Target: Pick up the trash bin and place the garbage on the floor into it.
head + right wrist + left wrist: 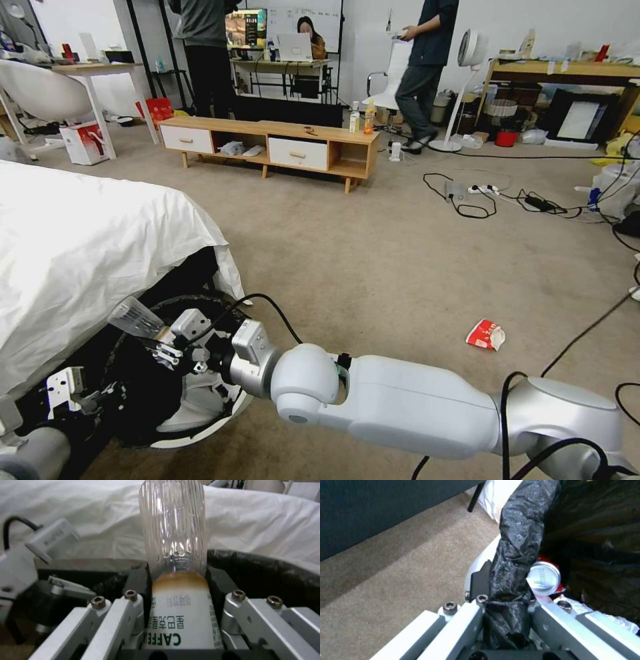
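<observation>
The trash bin (208,427), white with a black bag over its rim, is at my lower left beside the bed. My left gripper (107,395) is shut on its bag-covered rim (515,555). A crushed red can (544,578) and white tissues (606,611) lie inside the bin. My right arm reaches across, and my right gripper (167,341) is shut on a clear bottle (137,318) with a white label, held over the bin's mouth. In the right wrist view the bottle (173,537) sticks out between the fingers above the black rim (266,567). A red-and-white packet (487,335) lies on the carpet.
A bed with a white sheet (80,247) stands right next to the bin on the left. A low wooden bench (267,143) with upright drink bottles (363,117) is farther ahead. Cables (467,200) trail over the carpet at right. Open carpet lies ahead.
</observation>
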